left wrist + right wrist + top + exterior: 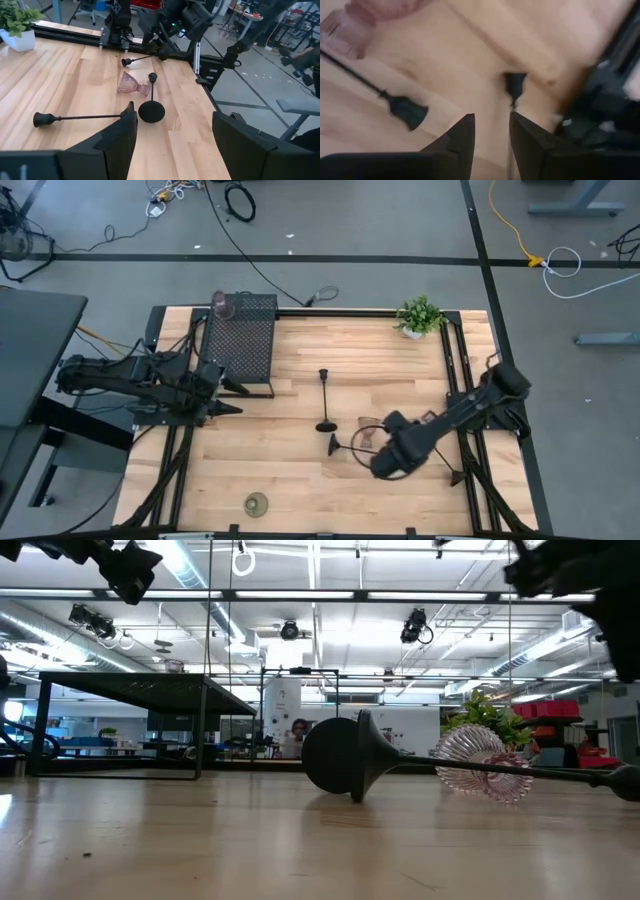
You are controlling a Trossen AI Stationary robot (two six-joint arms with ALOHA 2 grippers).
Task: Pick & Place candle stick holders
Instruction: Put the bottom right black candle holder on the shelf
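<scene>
- While our right gripper [491, 131] hovers with fingers slightly apart, a fallen black stem [514, 90] lies just beyond, near the table's [300, 480] three-o'clock edge.
- Our left gripper [232, 398], fingers spread, waits at nine o'clock.
- Open wood lies toward six o'clock, beyond the pink goblet [368, 434].

One black stem holder [325, 398] lies on its side mid-bench. A second [352, 444] lies tipped just beside a pink glass goblet [366, 436] on its side, towards the right edge. A third black stem [145, 58] lies nearer that edge. The squat gold holder [257, 504] sits by the near edge; another goblet [221, 305] stands at the far left corner.
</scene>
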